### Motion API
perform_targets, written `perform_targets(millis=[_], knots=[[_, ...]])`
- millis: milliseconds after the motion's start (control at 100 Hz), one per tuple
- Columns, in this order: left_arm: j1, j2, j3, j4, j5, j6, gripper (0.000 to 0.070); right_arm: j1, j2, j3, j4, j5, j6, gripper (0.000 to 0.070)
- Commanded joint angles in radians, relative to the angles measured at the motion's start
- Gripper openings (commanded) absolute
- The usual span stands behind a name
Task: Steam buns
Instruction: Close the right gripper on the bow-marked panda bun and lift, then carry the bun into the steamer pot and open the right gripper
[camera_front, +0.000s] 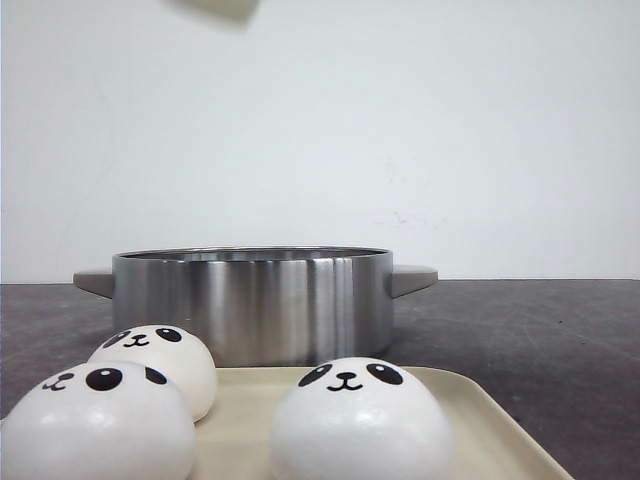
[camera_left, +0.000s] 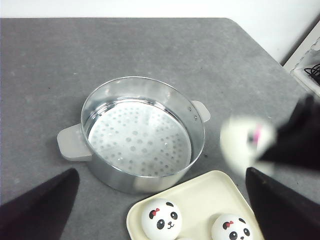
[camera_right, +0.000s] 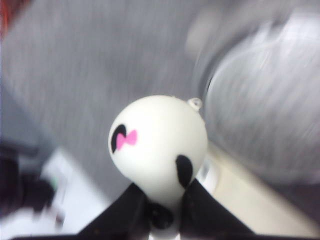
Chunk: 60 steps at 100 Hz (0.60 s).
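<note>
Between my right gripper's (camera_right: 162, 200) fingers a bun (camera_right: 159, 145) is pinched, carried in the air beside the pot (camera_left: 142, 135). Three buns wait on the tray (camera_front: 480, 410). My left gripper (camera_left: 160, 220) hangs wide. Next, I judge: bring the bun over the pot's perforated floor and release.

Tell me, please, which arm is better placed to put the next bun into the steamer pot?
Right: its fingers already pinch a bun lifted beside the empty pot. The left fingers are open and hold nothing.

Low front cam (wrists overhead), shared pot (camera_front: 250, 300)
</note>
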Motion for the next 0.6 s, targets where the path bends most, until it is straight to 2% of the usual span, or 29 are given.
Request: perform_targets(millis=[0, 270, 590], knots=[[-0.005, 0.005, 0.016, 0.011, -0.004, 0.005, 0.0664, -0.037, 0.064, 0.07, 0.006, 0.01, -0.045, 0.0], [-0.005, 0.005, 0.016, 0.007, -0.004, 0.005, 0.0664, -0.209, 0.334, 0.238, -0.002, 0.001, -0.082, 0.0], [-0.005, 0.005, 0.016, -0.001, -0.004, 0.006, 0.0664, -0.296, 0.579, 0.249, 0.029, 0.011, -0.074, 0.0]])
